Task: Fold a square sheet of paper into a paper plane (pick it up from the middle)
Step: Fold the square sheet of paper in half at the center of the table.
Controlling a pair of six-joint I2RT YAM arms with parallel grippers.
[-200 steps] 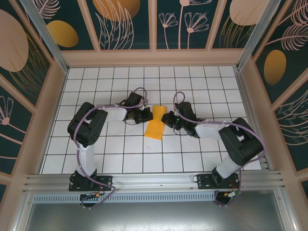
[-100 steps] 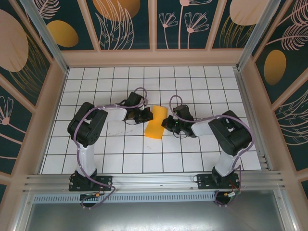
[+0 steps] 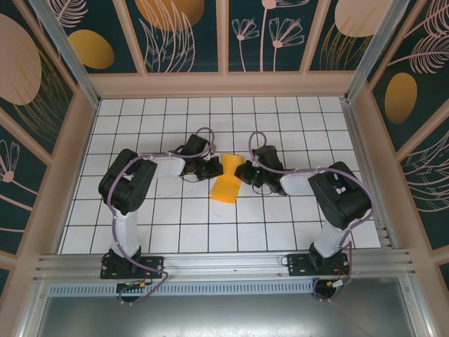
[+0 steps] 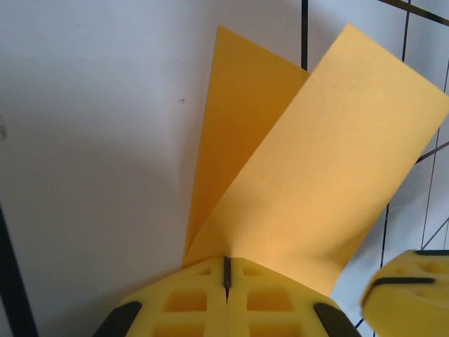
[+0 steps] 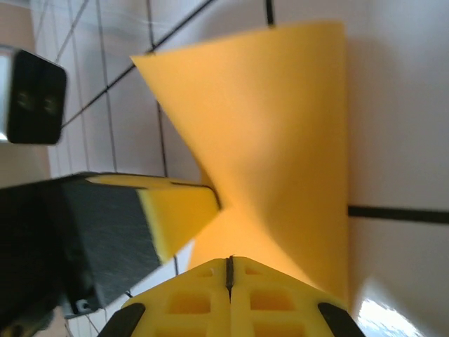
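The square sheet of paper (image 3: 226, 182) is orange-yellow and hangs pinched at its middle, fanning out into two flaps above the white grid table (image 3: 175, 225). My left gripper (image 3: 217, 170) is shut on its left side, and in the left wrist view the flaps of the sheet (image 4: 309, 154) spread out from the closed left gripper (image 4: 226, 261). My right gripper (image 3: 243, 175) is shut on the opposite side. The right wrist view shows the sheet (image 5: 280, 126) rising from the closed right gripper (image 5: 229, 261), with the left gripper's fingers (image 5: 179, 210) pressed against it. The paper plane is out of view.
Patterned wall panels (image 3: 182, 28) and a wooden frame enclose the table on three sides. A metal rail (image 3: 224, 267) runs along the near edge by both arm bases. Open grid tiles lie in front of the sheet.
The right arm's elbow has swung inward and its gripper has shifted slightly toward the back. The sheet flattened briefly, then pinched back into a bow-tie shape. The left arm has held still.
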